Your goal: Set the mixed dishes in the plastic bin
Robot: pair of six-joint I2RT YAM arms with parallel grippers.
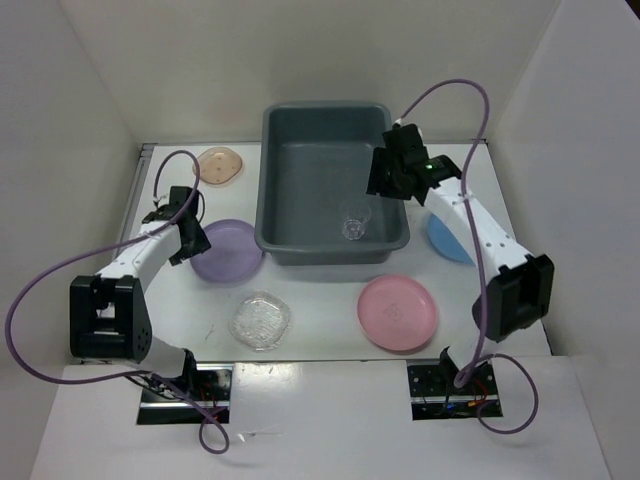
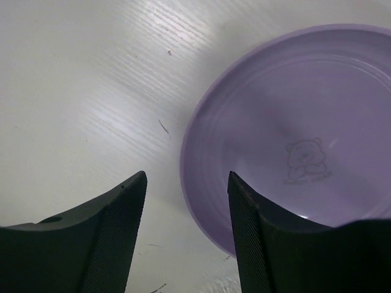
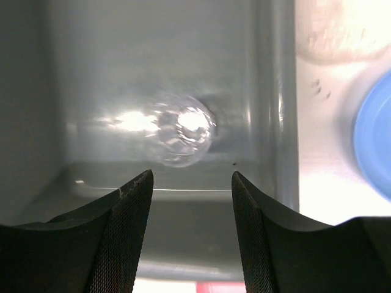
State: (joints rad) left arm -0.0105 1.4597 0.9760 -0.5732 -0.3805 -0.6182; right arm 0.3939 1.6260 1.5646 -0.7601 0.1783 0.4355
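The dark grey plastic bin (image 1: 268, 190) stands at the back centre with a clear plastic cup (image 1: 354, 226) on its floor. My right gripper (image 1: 386, 182) hangs open over the bin's right side; in the right wrist view the cup (image 3: 180, 137) sits below and beyond the empty gripper (image 3: 192, 174). A lilac plate (image 1: 228, 250) rests left of the bin. My left gripper (image 2: 187, 177) is open low at that plate's left edge, with the lilac plate's (image 2: 293, 122) rim between the fingers, one over the plate and one over the table.
A peach dish (image 1: 219, 165) sits at the back left. Near the front lie a clear textured dish (image 1: 262, 320) and a pink plate (image 1: 397, 312). A blue plate (image 1: 447, 238) lies right of the bin, partly under the right arm. White walls enclose the table.
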